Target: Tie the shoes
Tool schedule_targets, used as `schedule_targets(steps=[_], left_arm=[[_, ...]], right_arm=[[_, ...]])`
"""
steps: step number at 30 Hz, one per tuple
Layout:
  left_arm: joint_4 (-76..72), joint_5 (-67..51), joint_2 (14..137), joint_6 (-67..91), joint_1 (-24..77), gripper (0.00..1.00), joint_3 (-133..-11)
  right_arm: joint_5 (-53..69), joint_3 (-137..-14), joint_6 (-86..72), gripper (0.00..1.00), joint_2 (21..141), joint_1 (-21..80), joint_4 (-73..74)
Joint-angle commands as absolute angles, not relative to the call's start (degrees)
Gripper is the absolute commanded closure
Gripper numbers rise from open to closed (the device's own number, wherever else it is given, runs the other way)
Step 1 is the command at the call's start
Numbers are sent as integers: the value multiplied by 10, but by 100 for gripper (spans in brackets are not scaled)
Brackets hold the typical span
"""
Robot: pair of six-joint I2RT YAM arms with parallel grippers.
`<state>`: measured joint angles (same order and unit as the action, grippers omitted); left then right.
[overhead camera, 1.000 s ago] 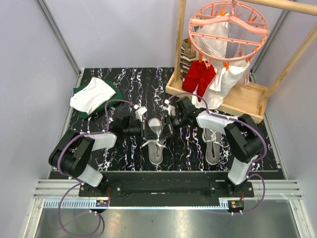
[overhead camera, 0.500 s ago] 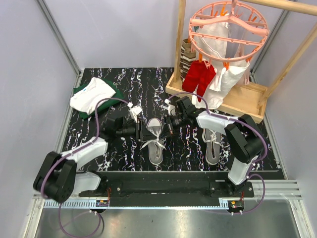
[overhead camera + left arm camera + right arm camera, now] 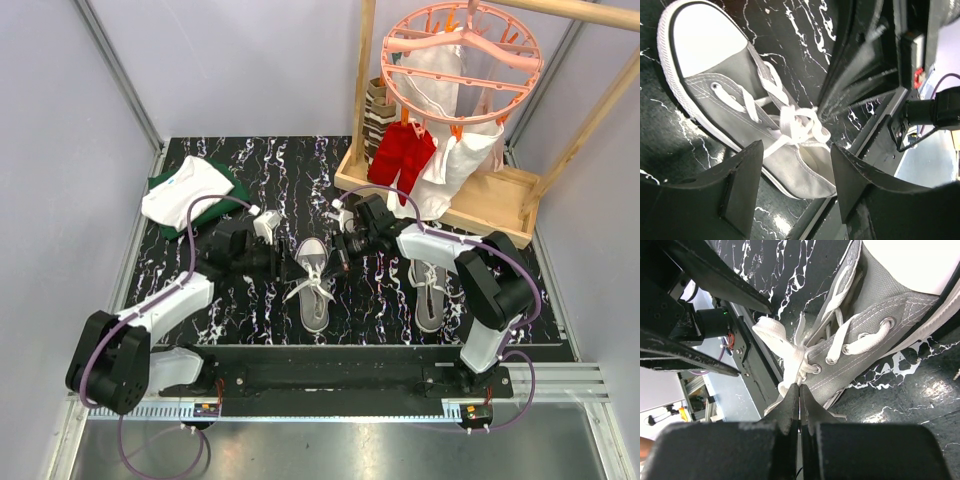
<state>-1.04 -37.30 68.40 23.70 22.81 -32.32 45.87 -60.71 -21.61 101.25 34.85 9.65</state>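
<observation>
Round centre shoe (image 3: 313, 295): left gripper (image 3: 288, 266) close at 10. Right gripper (image 3: 341, 256) close at 2, pinching lace (image 3: 791, 362) strung across that gap. Second shoe (image 3: 430, 295) at 3. Rack (image 3: 480, 195) beyond 2. Tabletop (image 3: 290, 170) bare at 12.

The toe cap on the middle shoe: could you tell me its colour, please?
White; the toe cap shows best in the left wrist view.
</observation>
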Motion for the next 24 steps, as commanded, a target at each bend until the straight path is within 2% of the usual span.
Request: schedule_targets(steps=[1, 11, 14, 18, 19, 20, 24], left_arm=[[-43, -371, 708, 235, 229, 42, -355], [-76, -374, 758, 250, 250, 54, -372], [-92, -378, 768, 260, 254, 65, -370], [-94, -376, 776, 265, 254, 85, -369], [-93, -371, 774, 264, 254, 95, -367], [-92, -368, 771, 263, 253, 100, -365], [-83, -358, 755, 256, 248, 100, -354]], right_arm=[[440, -613, -197, 100, 983, 363, 91], [420, -619, -190, 100, 975, 374, 105], [418, -621, -190, 100, 973, 374, 108], [416, -620, -187, 100, 969, 374, 113], [415, -619, -185, 100, 967, 374, 115], [413, -617, -185, 100, 965, 374, 117], [404, -609, -177, 100, 953, 374, 128]])
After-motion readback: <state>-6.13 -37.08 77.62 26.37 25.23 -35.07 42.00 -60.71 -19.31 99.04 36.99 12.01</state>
